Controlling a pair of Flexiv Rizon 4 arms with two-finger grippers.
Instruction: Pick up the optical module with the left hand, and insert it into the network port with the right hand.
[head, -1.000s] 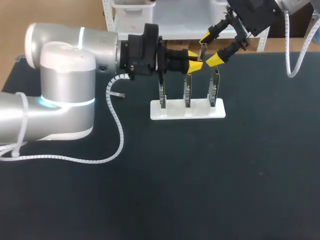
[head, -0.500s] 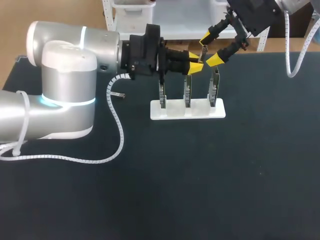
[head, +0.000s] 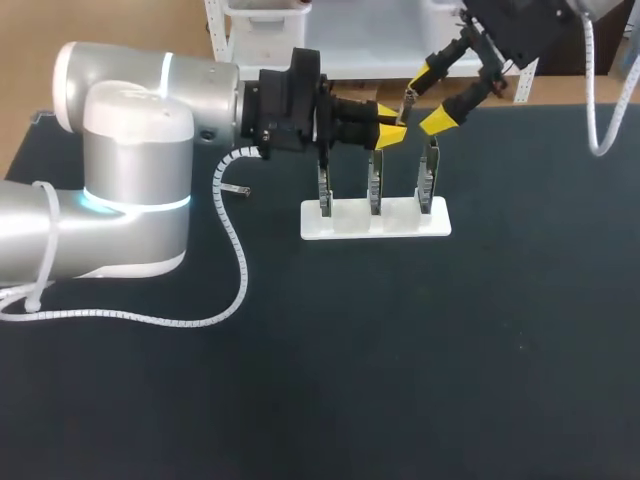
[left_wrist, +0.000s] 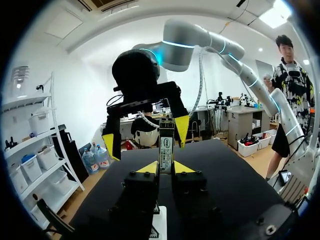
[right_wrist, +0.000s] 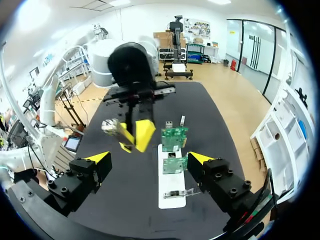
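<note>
slim silver optical module (left_wrist: 167, 127) clamped in left gripper (left_wrist: 162, 169), long axis along its fingers, toward wide-spread right gripper (right_wrist: 150, 159); its white label (left_wrist: 165, 144) shows only in left wrist view.

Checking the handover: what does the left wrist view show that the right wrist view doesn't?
Only the left wrist view: the optical module's flat face, upright between the left gripper's tips. Only the right wrist view: green boards standing on the white base. Both: the two grippers facing each other over the table, the right gripper open.
</note>
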